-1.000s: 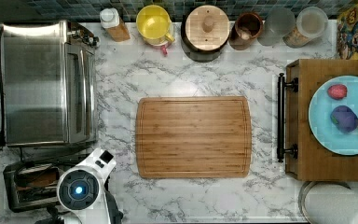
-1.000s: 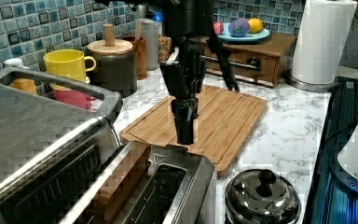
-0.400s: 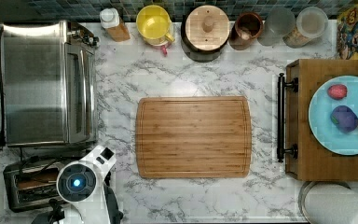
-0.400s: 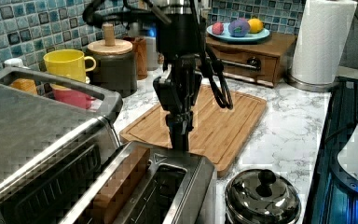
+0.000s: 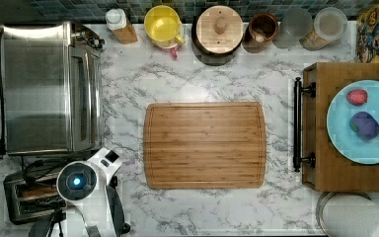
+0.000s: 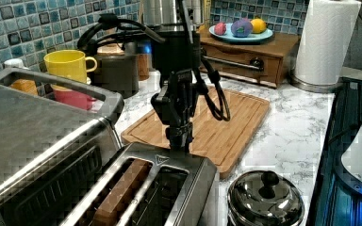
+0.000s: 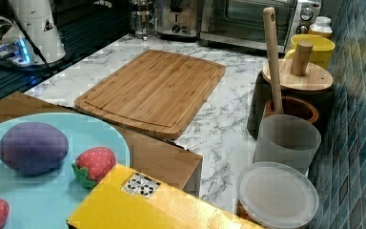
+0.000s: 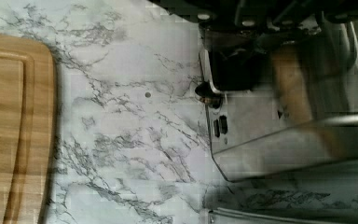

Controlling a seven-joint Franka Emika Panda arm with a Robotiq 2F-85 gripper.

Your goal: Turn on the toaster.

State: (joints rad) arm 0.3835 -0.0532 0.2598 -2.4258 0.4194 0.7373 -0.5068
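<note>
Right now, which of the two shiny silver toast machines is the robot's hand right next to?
The small pop-up toaster with bread in one slot. The gripper hangs at its end. The big toaster oven beside it has a door instead.

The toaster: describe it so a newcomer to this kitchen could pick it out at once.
Find the big boxy steel toaster oven at the top view's left edge of the marble counter. The toaster sits right beside it, in the counter's corner, with the gripper above its end. Unlike the oven, it is small, with two long open slots on top, one holding a brown bread slice.
</note>
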